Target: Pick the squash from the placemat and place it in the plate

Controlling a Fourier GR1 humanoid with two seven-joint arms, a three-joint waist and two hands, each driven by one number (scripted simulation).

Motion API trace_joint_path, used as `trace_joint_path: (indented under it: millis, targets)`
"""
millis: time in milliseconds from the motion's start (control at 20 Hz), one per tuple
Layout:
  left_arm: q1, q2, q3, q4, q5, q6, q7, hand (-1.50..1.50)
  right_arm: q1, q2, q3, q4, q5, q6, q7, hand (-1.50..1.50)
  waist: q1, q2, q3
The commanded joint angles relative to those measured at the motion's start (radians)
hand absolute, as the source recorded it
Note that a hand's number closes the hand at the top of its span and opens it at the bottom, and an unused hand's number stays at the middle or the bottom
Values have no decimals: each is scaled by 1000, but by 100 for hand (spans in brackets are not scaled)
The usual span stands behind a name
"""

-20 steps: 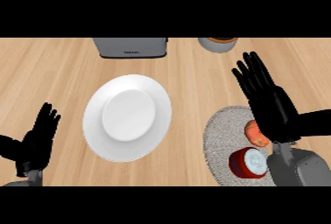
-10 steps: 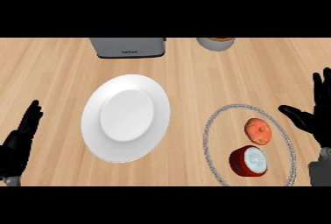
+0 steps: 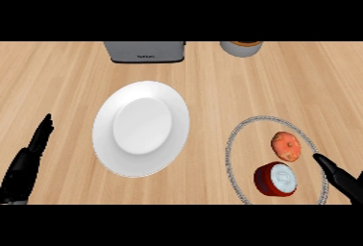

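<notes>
An orange squash [image 3: 287,146] lies on the round grey placemat [image 3: 239,144] at the lower right. A red cup-like object [image 3: 276,178] stands just in front of it on the same mat. The white plate [image 3: 142,127] sits on the wooden counter to the left of the mat, with nothing on it. My right hand [image 3: 339,177] shows only at the lower right corner, its fingers straight, right of the red object and apart from the squash. At the lower left edge my left hand [image 3: 27,165] rests open with fingers pointing up.
A grey appliance [image 3: 144,51] stands at the back edge. Next to it on the right is a grey cup [image 3: 241,48] with something orange inside.
My right hand has pulled back from over the placemat toward the lower right corner, uncovering the squash and the red object. The left hand has slid lower and outward.
</notes>
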Motion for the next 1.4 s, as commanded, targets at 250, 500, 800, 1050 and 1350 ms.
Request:
trace_joint_path:
  millis: [250, 500, 800, 1050, 1350]
  targets:
    - [-4, -3, -1, -12, -29, -7, 20, 0, 212, -243, 91, -71, 179, 107, 246, -150, 14, 4, -3]
    - [18, -34, -29, -77, -65, 20, 42, 0, 220, -357, 90, -98, 236, 138, 443, -150, 19, 3, -1]
    - [-6, -24, 9, -55, -48, -21, 51, 0, 38, -501, 62, 14, 209, 242, 684, -150, 25, 4, -1]
    - [-12, -65, -7, -47, -84, -6, 55, 0, -125, -534, 125, 114, 229, 310, 823, -150, 29, 5, -1]
    - [23, -19, 52, -76, -55, -65, 45, 0, -140, -607, 153, 249, 259, 491, 788, -150, 30, 4, 0]
